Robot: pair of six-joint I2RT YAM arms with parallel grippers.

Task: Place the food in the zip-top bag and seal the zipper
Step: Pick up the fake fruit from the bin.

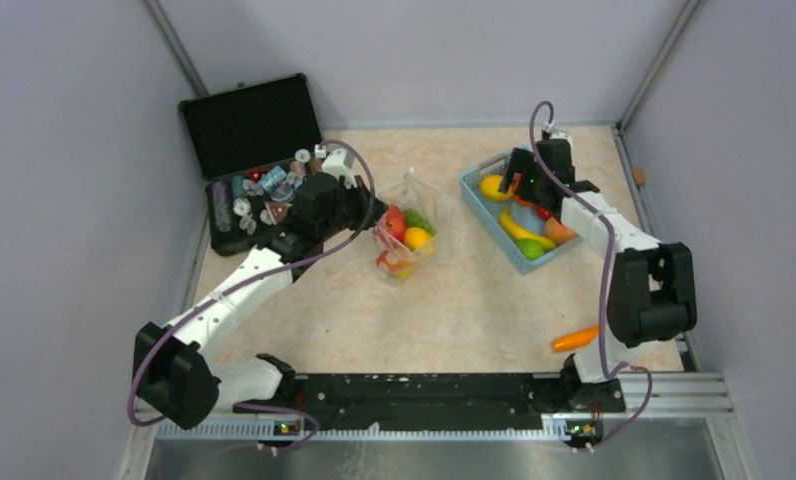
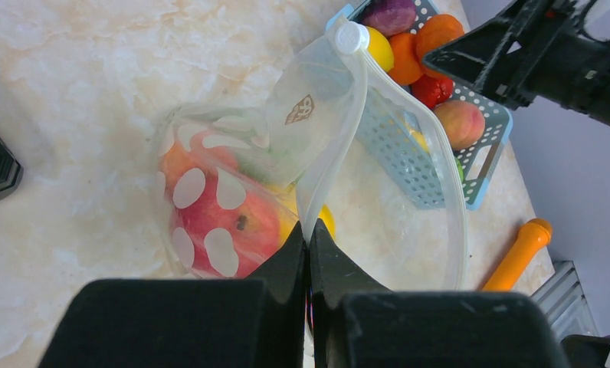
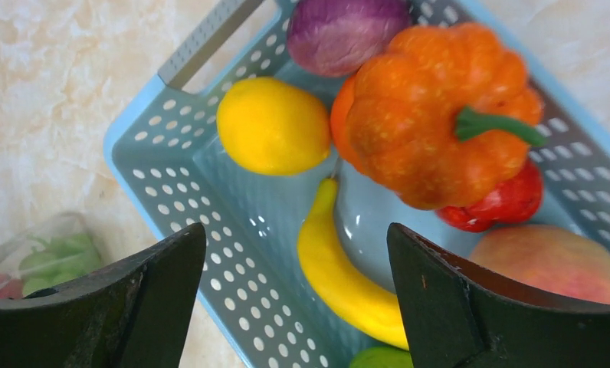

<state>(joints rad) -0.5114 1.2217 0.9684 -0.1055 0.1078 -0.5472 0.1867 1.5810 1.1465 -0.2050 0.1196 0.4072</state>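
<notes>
1. While pinching the zip-top bag by its rim with the left gripper clamped, holds its mouth open toward the basket.
2. Hangs the right gripper, jaws apart, over the lemon and pumpkin end there.

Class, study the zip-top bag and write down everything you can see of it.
The zip-top bag is clear soft plastic printed with white dots and a small brown logo. Its white zipper, with a white slider at one end, is unsealed and the mouth gapes. It lies on the marbled table between the black case and the blue basket, apart from both. Inside show a red fruit, an orange fruit and a green piece. The left claw is shut on its rim, holding that edge up.
</notes>
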